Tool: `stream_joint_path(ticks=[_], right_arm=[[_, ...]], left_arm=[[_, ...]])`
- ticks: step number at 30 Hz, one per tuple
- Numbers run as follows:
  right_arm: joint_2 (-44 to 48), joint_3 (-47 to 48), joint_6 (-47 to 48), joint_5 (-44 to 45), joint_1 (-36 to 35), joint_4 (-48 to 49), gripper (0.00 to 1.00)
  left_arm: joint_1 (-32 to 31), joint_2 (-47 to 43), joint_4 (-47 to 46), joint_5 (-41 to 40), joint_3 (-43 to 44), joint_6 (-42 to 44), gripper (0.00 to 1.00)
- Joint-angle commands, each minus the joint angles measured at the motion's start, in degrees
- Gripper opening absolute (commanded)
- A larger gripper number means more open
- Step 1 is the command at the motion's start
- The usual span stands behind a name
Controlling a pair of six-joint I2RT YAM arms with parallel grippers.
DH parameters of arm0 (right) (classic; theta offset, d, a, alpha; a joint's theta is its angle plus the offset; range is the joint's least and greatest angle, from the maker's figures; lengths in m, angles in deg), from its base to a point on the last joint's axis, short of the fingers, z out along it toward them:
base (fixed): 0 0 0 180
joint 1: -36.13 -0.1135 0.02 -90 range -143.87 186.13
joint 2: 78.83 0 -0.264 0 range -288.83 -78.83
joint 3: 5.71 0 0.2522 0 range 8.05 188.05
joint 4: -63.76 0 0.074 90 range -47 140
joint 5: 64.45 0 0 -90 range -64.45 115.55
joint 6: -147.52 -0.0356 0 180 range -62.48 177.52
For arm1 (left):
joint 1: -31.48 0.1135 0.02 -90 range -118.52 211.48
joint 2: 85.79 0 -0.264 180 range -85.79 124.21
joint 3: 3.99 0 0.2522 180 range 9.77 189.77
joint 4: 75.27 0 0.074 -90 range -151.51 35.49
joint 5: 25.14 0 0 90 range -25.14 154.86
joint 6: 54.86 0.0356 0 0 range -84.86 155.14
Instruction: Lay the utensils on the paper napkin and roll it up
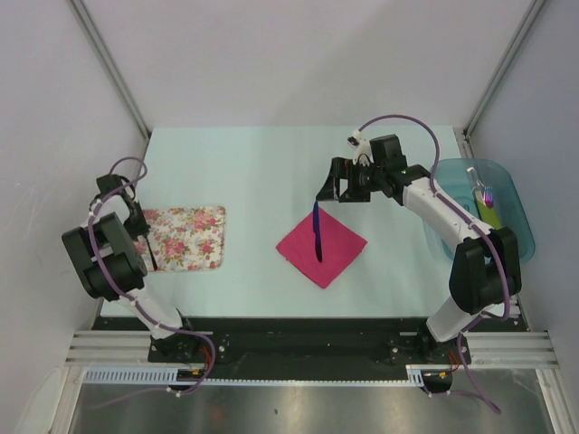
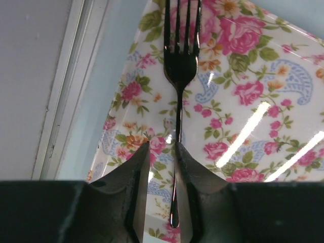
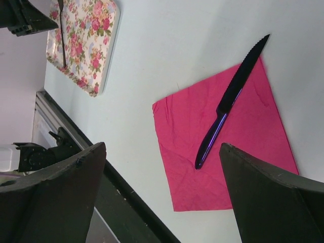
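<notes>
- Dark blue knife [image 1: 317, 231]: lies on the pink napkin [image 1: 336, 249], centre frame. Your first item is placed.
- Black fork [image 2: 179, 66]: on the floral tray [image 1: 194, 240], left side.
- Left gripper [image 2: 162, 152]: jaws narrow, astride the fork handle; you cannot tell if it grips.
- Right gripper [image 1: 348, 185]: jaws wide, empty.
- Outstanding for you: move the fork, then roll.

Knife [image 1: 317, 232] on napkin [image 1: 336, 255]; fork [image 2: 180, 76] on tray [image 1: 194, 237], left.

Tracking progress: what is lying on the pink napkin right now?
Only a dark blue knife lies on the napkin, its tip past the edge. The black fork is on the floral tray. Whatever is beneath the napkin is covered.
</notes>
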Motion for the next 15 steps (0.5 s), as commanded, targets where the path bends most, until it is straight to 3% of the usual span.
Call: stream_joint_path(ticks=[1,10,15], right_arm=[[1.4,-0.2,0.3,-2.7,0.1,1.6,1.0],[0.5,0.2,-0.5,-4.3,0.1,2.1,1.0],[0.2,0.3,-0.9,-5.4,0.1,2.5,1.0]], left_arm=[[1.1,2.2,-2.3,-0.4,2.7,1.7,0.29],[1.1,4.7,-3.7,3.4,3.0,1.8,0.25],[1.1,0.7,-6.6,2.4,0.8,-0.3,0.27]])
